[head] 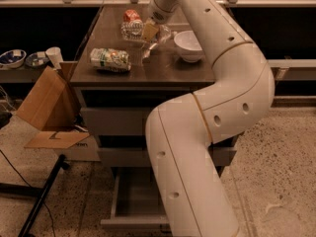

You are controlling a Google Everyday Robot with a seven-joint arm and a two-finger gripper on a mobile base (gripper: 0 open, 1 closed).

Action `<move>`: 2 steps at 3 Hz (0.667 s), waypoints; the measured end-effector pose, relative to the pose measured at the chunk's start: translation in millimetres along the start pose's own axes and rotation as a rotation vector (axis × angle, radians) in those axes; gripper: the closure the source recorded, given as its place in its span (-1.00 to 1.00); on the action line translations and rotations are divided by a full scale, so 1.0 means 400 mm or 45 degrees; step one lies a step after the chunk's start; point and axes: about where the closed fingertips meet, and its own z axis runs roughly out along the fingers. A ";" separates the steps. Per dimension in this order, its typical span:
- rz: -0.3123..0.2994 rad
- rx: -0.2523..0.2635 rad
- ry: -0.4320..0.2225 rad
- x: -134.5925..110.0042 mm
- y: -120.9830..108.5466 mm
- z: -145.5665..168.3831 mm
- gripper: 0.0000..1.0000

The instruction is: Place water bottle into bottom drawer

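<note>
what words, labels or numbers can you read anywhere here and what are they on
No text here can be read.
Green-and-white can: printed pattern, too blurred to read.
Red can: print too blurred to read.
Water bottle: dark label band, too small to read; the tool is at its middle, over the back of the cabinet top.

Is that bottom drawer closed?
No, the bottom drawer is pulled out, while the hand is up at the bottle on the table.
</note>
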 end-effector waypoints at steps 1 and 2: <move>-0.008 0.007 0.010 0.005 -0.004 -0.014 1.00; -0.022 0.019 0.027 0.014 -0.011 -0.040 1.00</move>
